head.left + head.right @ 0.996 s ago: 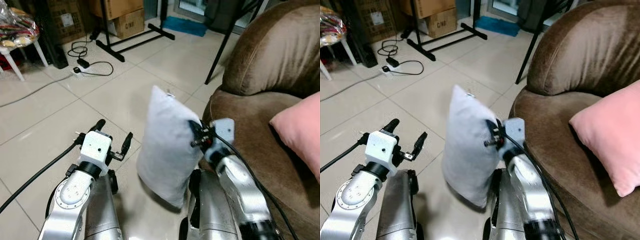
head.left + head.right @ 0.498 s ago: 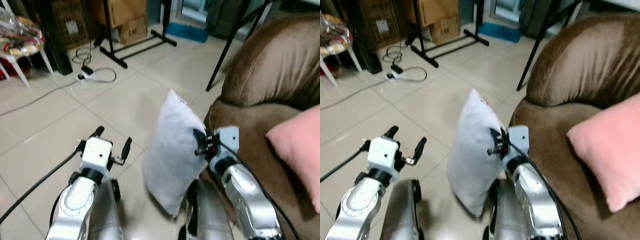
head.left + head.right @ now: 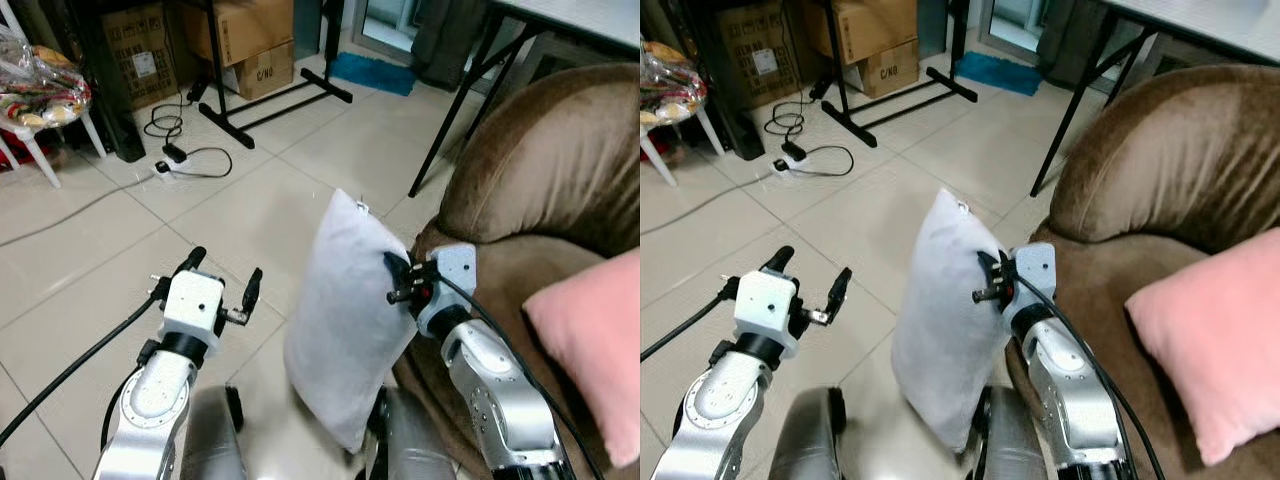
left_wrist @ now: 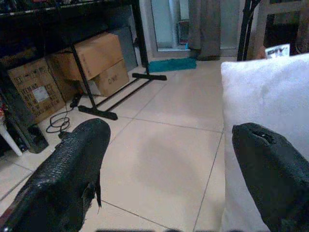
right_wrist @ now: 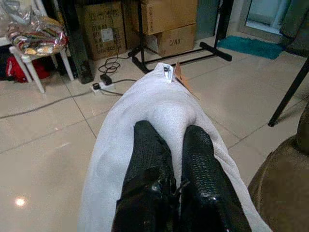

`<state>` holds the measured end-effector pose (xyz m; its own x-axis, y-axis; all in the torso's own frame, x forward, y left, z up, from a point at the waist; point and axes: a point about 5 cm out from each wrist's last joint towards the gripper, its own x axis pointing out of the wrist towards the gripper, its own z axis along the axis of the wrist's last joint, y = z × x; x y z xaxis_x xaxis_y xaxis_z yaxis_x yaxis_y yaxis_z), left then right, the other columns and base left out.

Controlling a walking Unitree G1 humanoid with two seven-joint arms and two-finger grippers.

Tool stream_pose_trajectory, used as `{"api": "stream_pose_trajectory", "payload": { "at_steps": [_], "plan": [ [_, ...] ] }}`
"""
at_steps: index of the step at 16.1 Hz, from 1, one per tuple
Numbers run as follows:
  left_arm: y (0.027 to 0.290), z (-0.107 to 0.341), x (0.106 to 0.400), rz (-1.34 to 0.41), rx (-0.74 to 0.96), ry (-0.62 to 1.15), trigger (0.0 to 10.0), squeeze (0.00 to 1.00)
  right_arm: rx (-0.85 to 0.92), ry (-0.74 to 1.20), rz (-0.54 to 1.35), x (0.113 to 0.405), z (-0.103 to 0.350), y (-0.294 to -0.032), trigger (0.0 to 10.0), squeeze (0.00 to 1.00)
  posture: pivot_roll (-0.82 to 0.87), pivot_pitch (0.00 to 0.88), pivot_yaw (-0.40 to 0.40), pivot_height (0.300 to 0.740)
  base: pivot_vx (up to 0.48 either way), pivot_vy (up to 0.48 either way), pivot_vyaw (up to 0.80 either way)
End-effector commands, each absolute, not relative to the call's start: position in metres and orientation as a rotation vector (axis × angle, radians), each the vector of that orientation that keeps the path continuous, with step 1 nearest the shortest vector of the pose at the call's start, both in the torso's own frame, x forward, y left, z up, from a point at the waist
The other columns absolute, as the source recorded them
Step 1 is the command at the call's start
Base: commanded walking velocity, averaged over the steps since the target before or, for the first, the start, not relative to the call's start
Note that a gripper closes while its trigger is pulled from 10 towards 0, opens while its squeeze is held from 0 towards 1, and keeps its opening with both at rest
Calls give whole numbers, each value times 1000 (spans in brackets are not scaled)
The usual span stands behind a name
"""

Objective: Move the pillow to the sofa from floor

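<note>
A white pillow (image 3: 345, 315) hangs upright off the tiled floor, just left of the brown sofa (image 3: 540, 180). My right gripper (image 3: 398, 280) is shut on the pillow's right edge; in the right wrist view its black fingers (image 5: 149, 169) pinch a fold of the white fabric (image 5: 159, 106). My left gripper (image 3: 222, 283) stands open to the left of the pillow, apart from it, with nothing between its fingers (image 4: 72, 169). The pillow's side (image 4: 260, 101) shows beside it in the left wrist view.
A pink cushion (image 3: 595, 340) lies on the sofa seat at the right. Cardboard boxes (image 3: 240, 40), a black stand base (image 3: 270, 95) and a cable with power strip (image 3: 185, 155) sit on the floor beyond. A white stool (image 3: 40, 100) stands far left; a table leg (image 3: 455, 115) rises behind the sofa.
The camera has tilted up and the view shifted. The pillow, still held by my right gripper, sits a little higher and closer to the sofa arm. The left gripper stays open.
</note>
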<state>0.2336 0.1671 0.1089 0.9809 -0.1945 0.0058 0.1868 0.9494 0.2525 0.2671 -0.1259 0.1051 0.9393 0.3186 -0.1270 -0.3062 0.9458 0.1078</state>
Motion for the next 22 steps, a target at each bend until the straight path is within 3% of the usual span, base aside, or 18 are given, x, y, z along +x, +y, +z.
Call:
{"api": "stream_pose_trajectory", "payload": {
  "at_steps": [1, 10, 16, 22],
  "plan": [
    [166, 110, 233, -187, 255, -34, 10000, 0, 96, 98, 300, 268, 117, -131, 10000, 0, 32, 0, -99, 655, 0, 0, 0],
    [171, 105, 226, -174, 263, -13, 10000, 0, 125, 126, 290, 261, 108, -128, 10000, 0, 65, 0, -73, 740, 0, 0, 0],
    [161, 109, 237, -169, 260, -44, 10000, 0, 115, 95, 302, 273, 120, -128, 10000, 0, 45, 0, -79, 740, 0, 0, 0],
    [173, 122, 248, -110, 289, -77, 10000, 0, 137, 122, 152, 276, 112, -144, 10000, 0, 44, 0, -74, 740, 0, 0, 0]
  ]
}}
